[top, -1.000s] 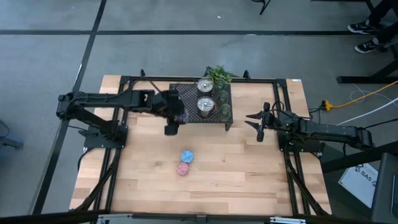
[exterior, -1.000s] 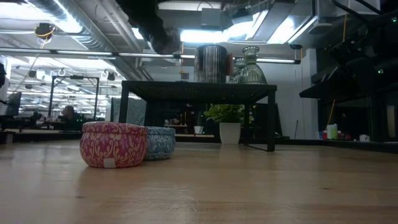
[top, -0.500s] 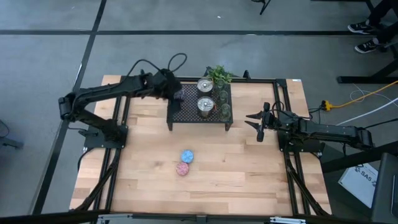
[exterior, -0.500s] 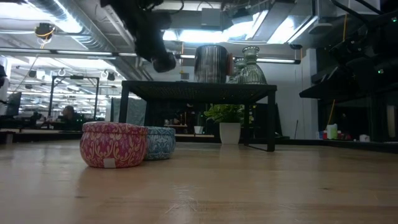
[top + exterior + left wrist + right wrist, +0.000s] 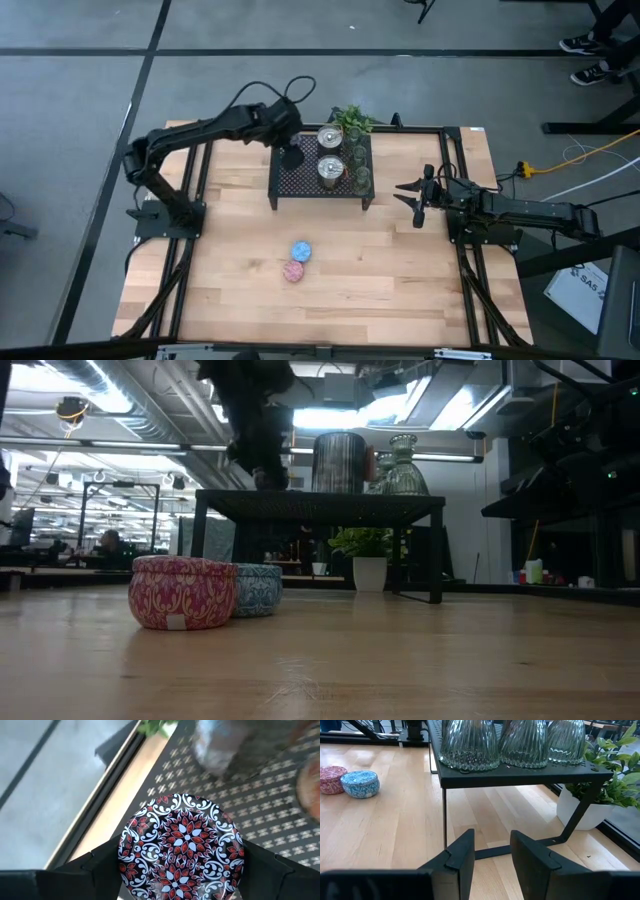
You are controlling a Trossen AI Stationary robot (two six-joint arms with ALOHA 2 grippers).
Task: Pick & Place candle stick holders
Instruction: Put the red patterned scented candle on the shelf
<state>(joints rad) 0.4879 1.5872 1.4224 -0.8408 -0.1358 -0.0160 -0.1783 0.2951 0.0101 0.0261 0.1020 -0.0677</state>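
on the near middle of the table sit the pink patterned round tin (image 5: pixel 293 271) and, just beyond it, the blue patterned round tin (image 5: pixel 301 251), both loose. farther back, the left gripper (image 5: pixel 182 870) holds a round dark tin with red-and-white flower lid (image 5: pixel 182 844) between wide fingers, lid up, axis upright, over the far-left part of the black mesh rack (image 5: pixel 303 178). it likely goes straight down. the right gripper (image 5: pixel 416 199) waits right of the rack, partly open, empty.

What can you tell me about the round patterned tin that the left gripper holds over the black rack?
The patterned tin is round, its lid dark with white scrolls and red petals in a flower-like design, probably printed metal. It sits level between the two dark fingers of the left gripper, which press its sides. It is over the left part of the black mesh rack; whether it already rests on the mesh cannot be told.
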